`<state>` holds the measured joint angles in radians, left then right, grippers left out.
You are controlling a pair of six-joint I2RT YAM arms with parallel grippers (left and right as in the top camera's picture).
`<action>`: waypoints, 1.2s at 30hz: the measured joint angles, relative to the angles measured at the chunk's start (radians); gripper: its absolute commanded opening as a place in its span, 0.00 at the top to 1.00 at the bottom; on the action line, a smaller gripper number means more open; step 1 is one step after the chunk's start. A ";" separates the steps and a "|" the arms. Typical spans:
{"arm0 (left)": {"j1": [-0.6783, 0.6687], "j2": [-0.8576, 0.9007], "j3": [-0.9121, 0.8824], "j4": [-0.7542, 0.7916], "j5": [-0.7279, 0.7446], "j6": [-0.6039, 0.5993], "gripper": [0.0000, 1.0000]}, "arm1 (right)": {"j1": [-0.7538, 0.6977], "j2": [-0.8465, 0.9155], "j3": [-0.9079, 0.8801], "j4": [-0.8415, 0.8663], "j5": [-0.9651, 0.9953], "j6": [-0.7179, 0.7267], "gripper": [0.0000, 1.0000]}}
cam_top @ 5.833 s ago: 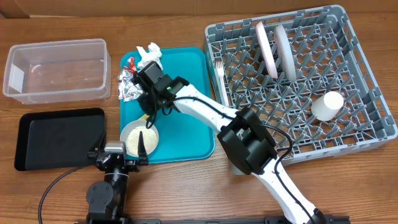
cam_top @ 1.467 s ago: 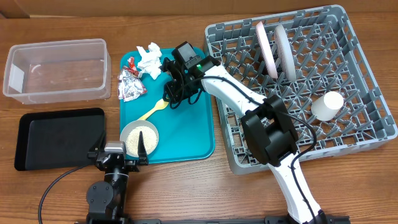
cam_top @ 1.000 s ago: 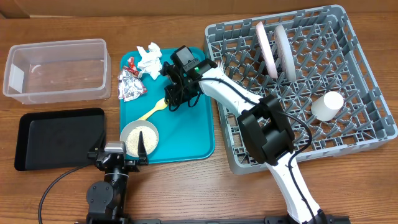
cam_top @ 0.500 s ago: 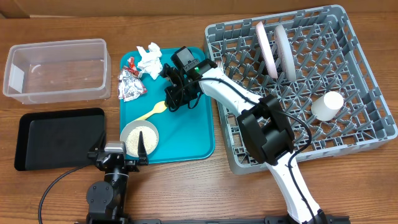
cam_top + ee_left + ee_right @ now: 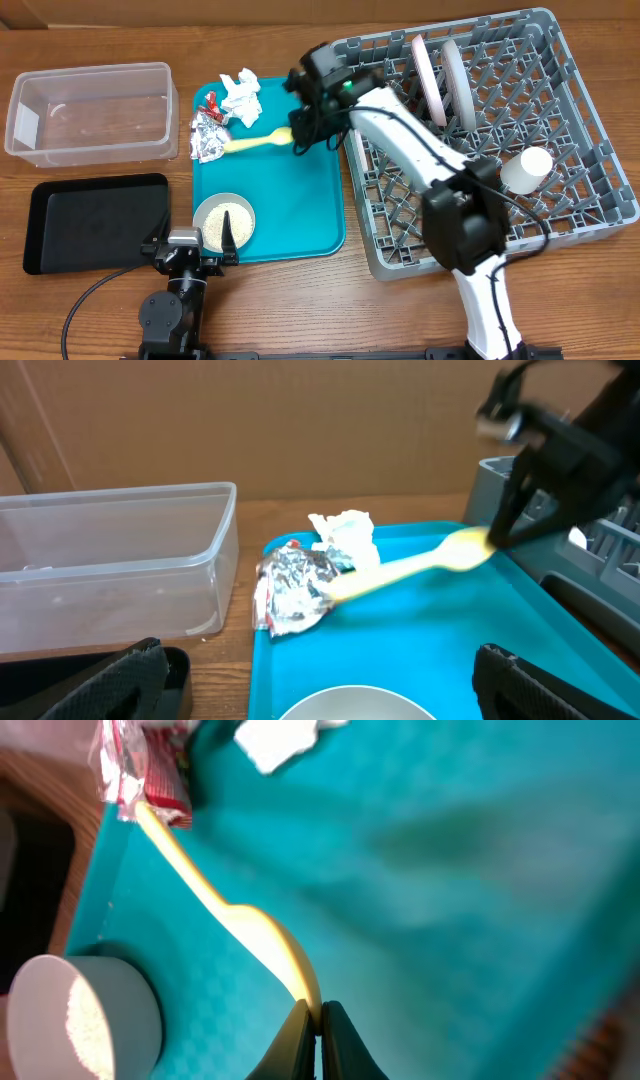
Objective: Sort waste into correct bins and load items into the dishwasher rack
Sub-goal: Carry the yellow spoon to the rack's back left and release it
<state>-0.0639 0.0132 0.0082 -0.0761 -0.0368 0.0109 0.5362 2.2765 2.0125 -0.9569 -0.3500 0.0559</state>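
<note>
The right gripper (image 5: pixel 296 135) was pinched on the bowl end of the yellow spoon (image 5: pixel 255 142), apparently raised just above the teal tray (image 5: pixel 300 215), handle reaching left to the foil wrapper (image 5: pixel 208 138); the left gripper (image 5: pixel 192 245) sat spread wide by the tray's near edge. A good carry right to the dishwasher rack (image 5: pixel 590 205) would lift the handle over the rack wall without letting the spoon swivel. The wooden desk (image 5: pixel 100 310) offered room around the rack.

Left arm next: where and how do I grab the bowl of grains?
Pinch the bowl's rim on the side nearest the open left gripper, one finger inside, descending from above: it stands upright with loose grains inside, so keep it level.
</note>
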 measured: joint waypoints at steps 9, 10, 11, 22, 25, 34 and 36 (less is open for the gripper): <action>0.000 0.000 0.000 0.000 0.000 0.000 0.00 | -0.040 -0.097 0.000 -0.095 0.086 0.001 0.96; 0.000 0.000 0.000 0.000 0.000 0.000 0.00 | -0.042 -0.104 0.000 -0.111 0.101 0.001 0.96; 0.000 0.000 0.000 0.000 0.000 0.000 0.00 | -0.043 -0.114 0.000 -0.127 0.115 0.002 0.96; 0.000 0.000 0.000 0.000 0.000 0.000 0.00 | -0.045 -0.274 -0.001 -0.178 0.180 0.218 0.96; 0.000 0.000 0.000 0.000 0.000 0.000 0.00 | -0.049 -0.299 -0.001 -0.203 0.183 0.371 0.96; 0.000 0.000 0.000 0.000 0.000 0.000 0.00 | -0.105 -0.301 -0.003 -0.208 0.185 0.734 0.96; 0.000 0.000 0.000 0.000 0.000 0.000 0.00 | -0.129 -0.301 -0.003 -0.212 0.185 0.795 0.96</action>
<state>-0.0639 0.0132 0.0082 -0.0757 -0.0368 0.0109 0.4068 1.9759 2.0098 -1.1687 -0.1646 0.8513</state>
